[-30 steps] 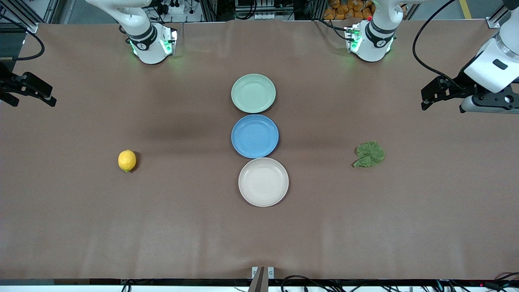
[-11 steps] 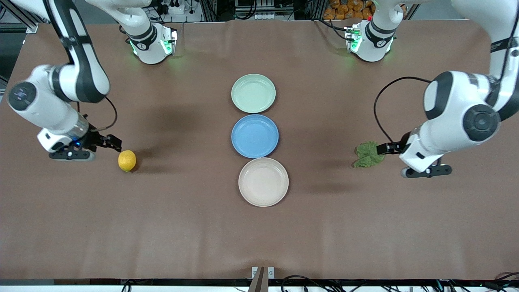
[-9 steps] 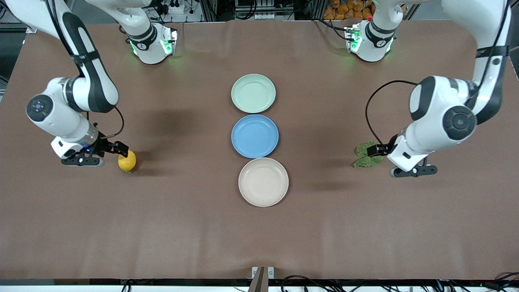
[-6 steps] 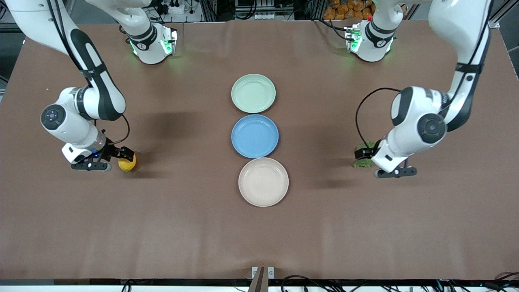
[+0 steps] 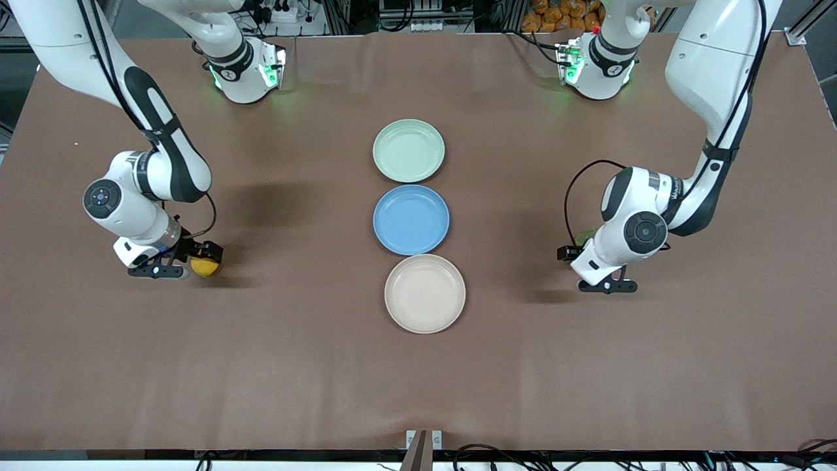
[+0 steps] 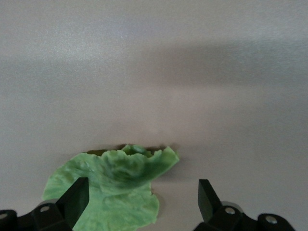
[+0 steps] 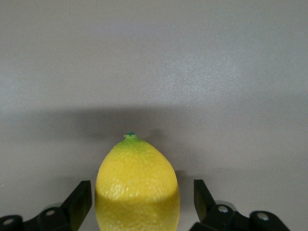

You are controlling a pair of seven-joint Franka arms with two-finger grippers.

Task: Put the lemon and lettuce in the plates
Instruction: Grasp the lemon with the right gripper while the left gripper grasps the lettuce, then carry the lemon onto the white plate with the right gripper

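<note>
The yellow lemon [image 5: 204, 267] lies on the table toward the right arm's end. My right gripper [image 5: 203, 258] is low over it and open, with the lemon [image 7: 137, 185] between the fingers of the right gripper [image 7: 139, 204] and a gap on each side. The dull-green lettuce [image 5: 584, 234] lies toward the left arm's end, mostly hidden under the left wrist. My left gripper [image 5: 574, 252] is open over it. In the left wrist view the lettuce [image 6: 110, 192] lies toward one finger of the left gripper [image 6: 142, 202]. The mint green plate [image 5: 409, 150] and the beige plate [image 5: 425, 294] are empty.
A blue plate [image 5: 411, 219] lies between the two task plates in the middle of the table. The brown table cover [image 5: 418, 379] stretches bare nearer to the front camera.
Both arms have swung in from the table's ends and come down. The right gripper now straddles the lemon. The left gripper now sits over the lettuce.
</note>
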